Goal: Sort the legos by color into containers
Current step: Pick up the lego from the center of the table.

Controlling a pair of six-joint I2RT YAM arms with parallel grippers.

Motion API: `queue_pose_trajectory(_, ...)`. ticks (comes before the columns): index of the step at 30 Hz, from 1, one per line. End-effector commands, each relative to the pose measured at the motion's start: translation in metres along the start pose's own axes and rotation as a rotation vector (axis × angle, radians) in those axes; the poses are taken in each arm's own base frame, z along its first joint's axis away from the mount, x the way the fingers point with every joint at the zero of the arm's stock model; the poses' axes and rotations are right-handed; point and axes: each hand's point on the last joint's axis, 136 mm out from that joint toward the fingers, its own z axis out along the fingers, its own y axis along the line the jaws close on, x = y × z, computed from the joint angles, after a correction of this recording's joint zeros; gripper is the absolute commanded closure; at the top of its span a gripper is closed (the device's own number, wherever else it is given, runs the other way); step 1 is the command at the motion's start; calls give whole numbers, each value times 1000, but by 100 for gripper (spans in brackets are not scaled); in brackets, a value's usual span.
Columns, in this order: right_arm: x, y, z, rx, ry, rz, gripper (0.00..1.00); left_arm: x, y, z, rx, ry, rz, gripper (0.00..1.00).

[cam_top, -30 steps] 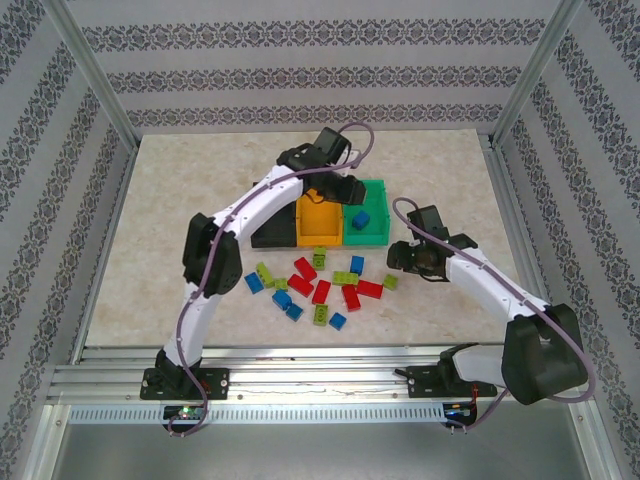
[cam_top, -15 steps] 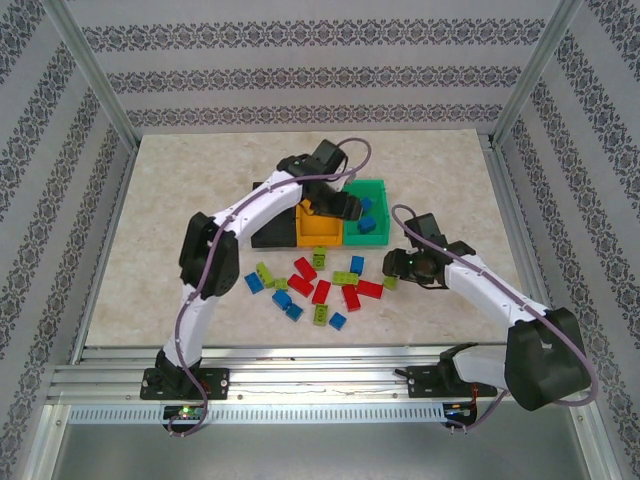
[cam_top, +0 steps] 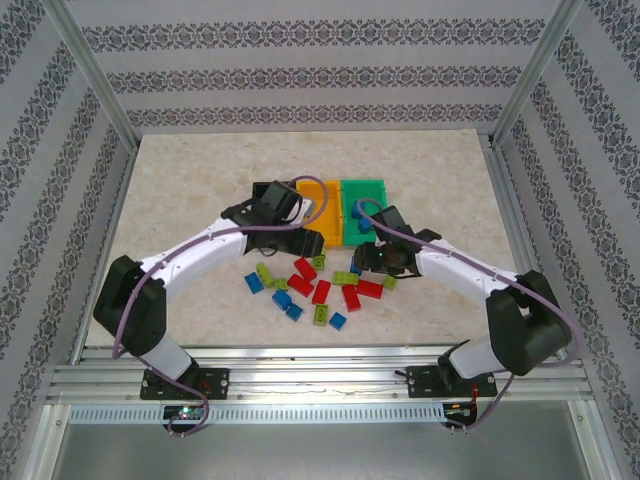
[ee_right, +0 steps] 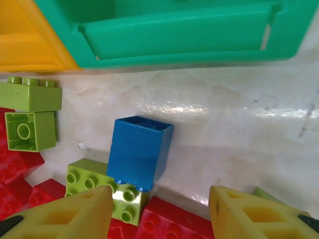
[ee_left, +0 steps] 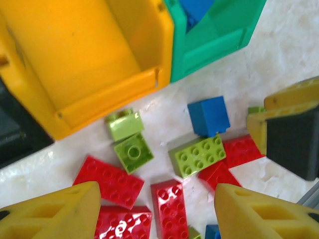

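While both arms bend low over the pale marbled table (cam_top: 180,200), we see from above the left gripper (cam_top: 305,240) at the near edge of the orange open-topped plastic bin (cam_top: 322,190). The right gripper (cam_top: 368,258) sits before the green plastic bin (cam_top: 372,188). The small studded red, blue and lime plastic bricks (cam_top: 320,285) lie scattered just nearer.

From the left wrist we see its jaws spread wide and empty above red and lime bricks. The black plastic bin (ee_left: 12,132) shows beside the orange one, and a blue cube-shaped brick (ee_left: 209,117) lies near the other gripper.

From the right wrist we see its jaws wide apart, holding nothing. The blue cube-shaped brick lies tipped against a lime brick (ee_right: 97,186), just ahead of them and near the green bin's wall.
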Motion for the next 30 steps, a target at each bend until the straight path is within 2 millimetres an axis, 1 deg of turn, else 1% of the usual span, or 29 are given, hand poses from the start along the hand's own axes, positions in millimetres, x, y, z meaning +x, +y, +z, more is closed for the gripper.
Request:
queue_pose_trajectory(1, -13, 10, 7, 25, -30, 3, 46, -11, 3, -12, -2, -114, -5, 38)
queue_pose_trajectory(5, -20, 23, 19, 27, -18, -22, 45, -3, 7, -18, -12, -120, -16, 38)
queue_pose_trajectory(8, -25, 28, 27, 48, 0, -51, 45, 1, 6, -16, -3, -111, -32, 38)
queue_pose_trajectory(11, -26, 24, 32, 97, 21, -71, 45, 1, 4, -12, 16, -109, -45, 38)
queue_pose_trajectory(14, -23, 17, 33, 137, 41, -77, 45, 1, 3, -10, 25, -109, -50, 38)
queue_pose_trajectory(21, -21, 12, 18, 181, 12, -93, 45, 1, 3, -4, 25, -88, -32, 38)
queue_pose_trajectory(24, -16, 12, 24, 178, 36, -88, 45, -1, 1, 0, 40, -86, -31, 38)
queue_pose_trajectory(28, -7, 13, 39, 179, 86, -80, 45, -2, -2, 2, 53, -83, -29, 38)
queue_pose_trajectory(30, -4, 13, 45, 185, 107, -77, 45, -2, 0, 1, 40, -80, -21, 38)
